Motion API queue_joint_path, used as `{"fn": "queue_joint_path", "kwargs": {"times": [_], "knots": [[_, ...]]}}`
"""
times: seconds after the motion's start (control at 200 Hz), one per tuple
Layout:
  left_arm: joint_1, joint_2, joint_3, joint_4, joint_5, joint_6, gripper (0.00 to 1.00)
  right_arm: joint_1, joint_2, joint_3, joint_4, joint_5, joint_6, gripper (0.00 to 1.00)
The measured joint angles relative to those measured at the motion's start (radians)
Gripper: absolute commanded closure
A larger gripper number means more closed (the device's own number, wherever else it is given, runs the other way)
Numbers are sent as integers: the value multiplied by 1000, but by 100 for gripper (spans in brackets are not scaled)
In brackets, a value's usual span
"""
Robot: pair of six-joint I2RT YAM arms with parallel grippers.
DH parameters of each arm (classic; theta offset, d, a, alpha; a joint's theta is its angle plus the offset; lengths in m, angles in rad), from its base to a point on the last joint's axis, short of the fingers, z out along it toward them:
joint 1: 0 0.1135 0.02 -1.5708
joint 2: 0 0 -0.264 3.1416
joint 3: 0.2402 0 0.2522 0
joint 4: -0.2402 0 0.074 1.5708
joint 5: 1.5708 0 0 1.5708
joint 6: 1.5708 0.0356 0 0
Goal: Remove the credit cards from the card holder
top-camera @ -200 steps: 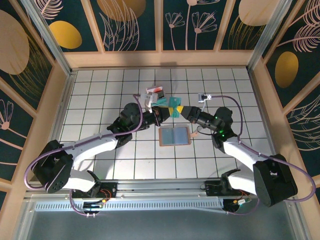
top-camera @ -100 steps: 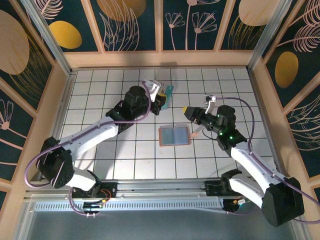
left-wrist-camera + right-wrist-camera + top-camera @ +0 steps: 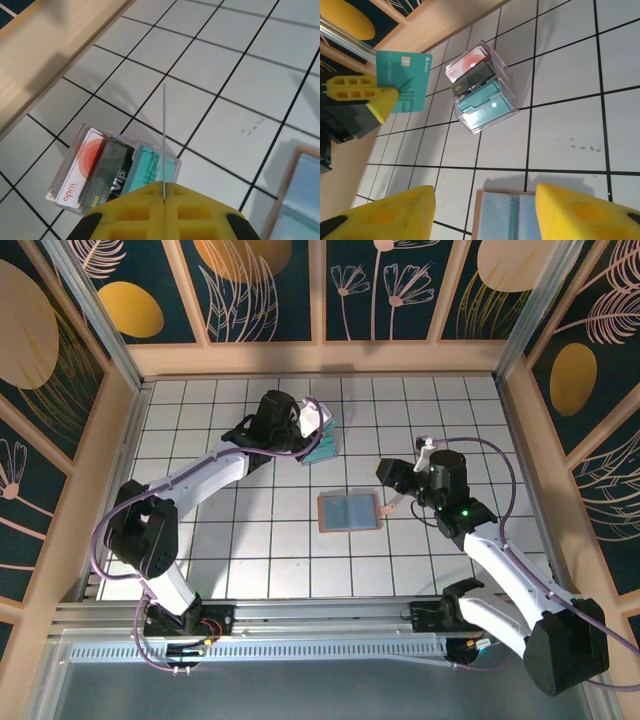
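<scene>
Now left fingers [image 3: 130, 210] tight on edge of teal card [image 3: 407, 82]; right fingers [image 3: 585, 215] apart near card holder [image 3: 349, 511].

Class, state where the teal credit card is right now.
In the right wrist view, the teal credit card is pinched in the left hand, just beside the clear card box, beyond the open card holder.

White tiled table [image 3: 220, 530] bears open card holder [image 3: 349, 511] and clear card box [image 3: 485, 85].

Clear glossy plastic box [image 3: 506, 90] catches the light (hard, smooth walls); the teal card [image 3: 410, 82] looks smooth plastic.
</scene>
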Motion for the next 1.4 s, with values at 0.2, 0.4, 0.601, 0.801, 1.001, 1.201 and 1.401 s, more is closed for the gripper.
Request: {"fn": "queue_joint_path", "kwargs": {"times": [0.2, 0.4, 0.601, 0.801, 1.001, 1.201, 1.401], "knots": [[16, 93, 55, -51, -26, 122, 100, 0, 0, 0, -17, 24, 1, 44], [22, 185, 129, -127, -53, 212, 100, 0, 0, 0, -21, 45, 4, 44], [34, 230, 183, -182, -54, 272, 100, 0, 0, 1, -35, 64, 8, 44], [48, 254, 207, -212, -54, 316, 100, 0, 0, 1, -39, 71, 9, 44], [50, 278, 208, -228, -54, 349, 100, 0, 1, 1, -39, 72, 9, 44], [50, 312, 238, -244, -54, 374, 100, 0, 1, 3, -39, 72, 9, 44], [50, 340, 272, -269, -54, 393, 100, 0, 5, 11, -38, 72, 12, 44]]}}
